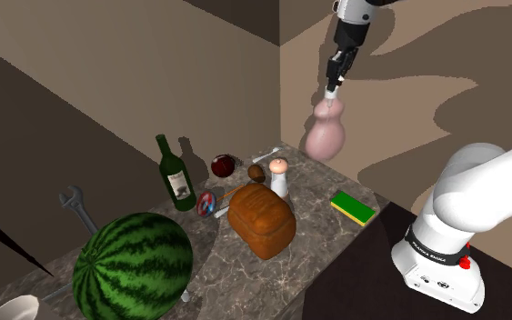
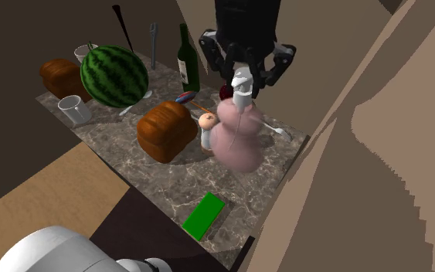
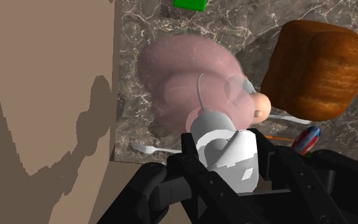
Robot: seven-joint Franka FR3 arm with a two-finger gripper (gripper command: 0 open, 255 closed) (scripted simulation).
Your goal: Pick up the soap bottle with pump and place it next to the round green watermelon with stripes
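Fingers of the black gripper [image 1: 334, 88] were clamped on the white pump [image 1: 333, 95] of the pink soap bottle [image 1: 325, 135]. The bottle hung below them in the air, clear of the marbled counter [image 1: 322, 244] and in front of the tan wall at the counter's far corner in the shoulder view. That view set the striped green watermelon [image 1: 133, 265] at the opposite end of the counter, well apart from the bottle. A green wine bottle [image 1: 176, 175], a brown loaf [image 1: 261, 221], a small white shaker [image 1: 279, 178] and a green sponge [image 1: 352, 208] stood on the stretch between. A grey wrench [image 1: 78, 209] lay behind the melon, and a white bowl [image 1: 13, 309] sat at the shoulder view's lower left.

The second exterior view looked over the arm's base. There the gripper [image 2: 242, 77] held the pump above the soap bottle [image 2: 235, 143], whose body overlapped the shaker [image 2: 206, 127]. It added what the shoulder view lacked: a second loaf [image 2: 61, 76] to the left of the watermelon [image 2: 113, 75], a white mug [image 2: 73, 109] near the melon, and the sponge [image 2: 204, 215] seen lengthwise from above.

The wrist view, looking down past the gripper [image 3: 225, 153], made the grip plain, with both fingers pressed against the pump's sides. The translucent soap bottle [image 3: 184, 79] showed a thin tube inside. A fork [image 3: 151, 148] and the loaf [image 3: 317, 60] lay on the counter below.
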